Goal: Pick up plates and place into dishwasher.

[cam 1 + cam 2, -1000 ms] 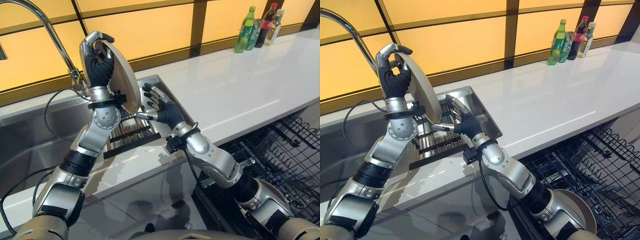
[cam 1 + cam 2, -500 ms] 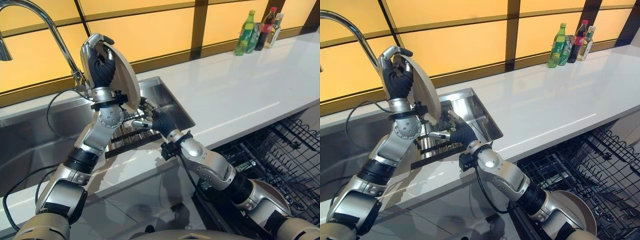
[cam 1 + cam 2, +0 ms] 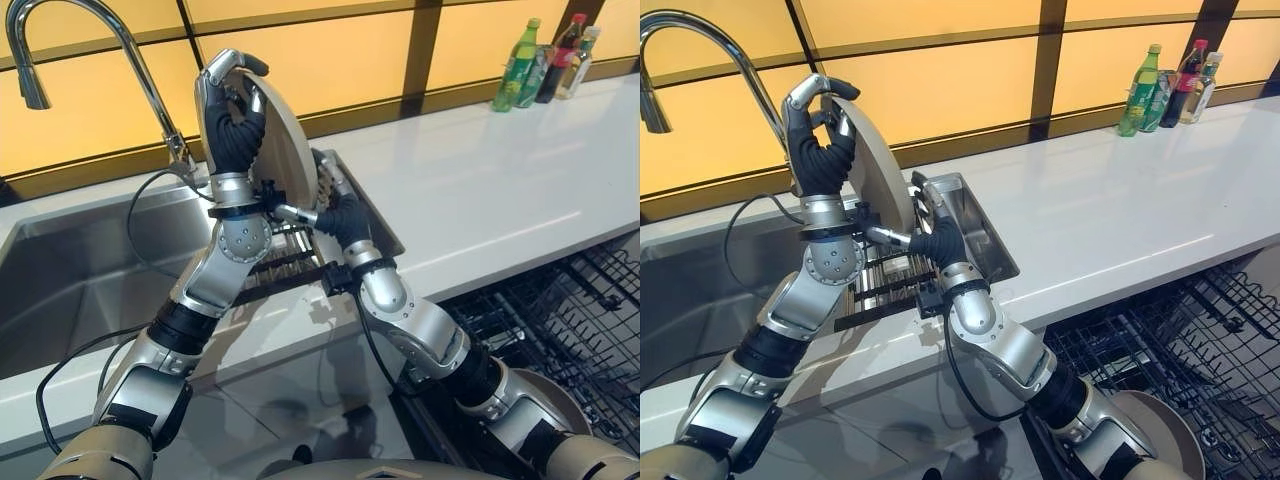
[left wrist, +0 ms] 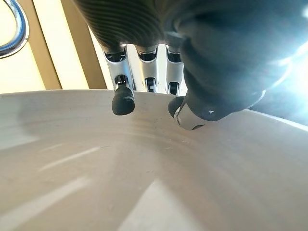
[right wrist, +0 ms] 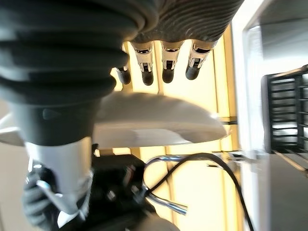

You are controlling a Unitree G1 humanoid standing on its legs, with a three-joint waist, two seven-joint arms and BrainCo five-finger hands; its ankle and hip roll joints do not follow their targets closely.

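Observation:
My left hand (image 3: 235,125) is shut on the top rim of a beige plate (image 3: 285,160) and holds it upright on edge above the sink's rack. In the left wrist view its fingers (image 4: 122,101) hook over the rim of the plate (image 4: 144,183) and the thumb presses on the face. My right hand (image 3: 342,218) has come up to the plate's lower right edge. Its fingers (image 5: 166,72) are straight on one side of the plate (image 5: 154,120), and the thumb reaches along the other side. Whether they touch the plate I cannot tell.
Below the plate is a dark slatted rack (image 3: 280,270) inside the steel sink (image 3: 60,280), with a tall curved faucet (image 3: 130,60) behind. A white counter (image 3: 500,180) runs right, with bottles (image 3: 550,70) at its far end. The open dishwasher's black wire rack (image 3: 580,320) is lower right.
The camera has shifted, sliding the scene right. My right hand has moved in from beside the plate, and its thumb and fingers now bracket the lower edge. The left hand keeps its hold.

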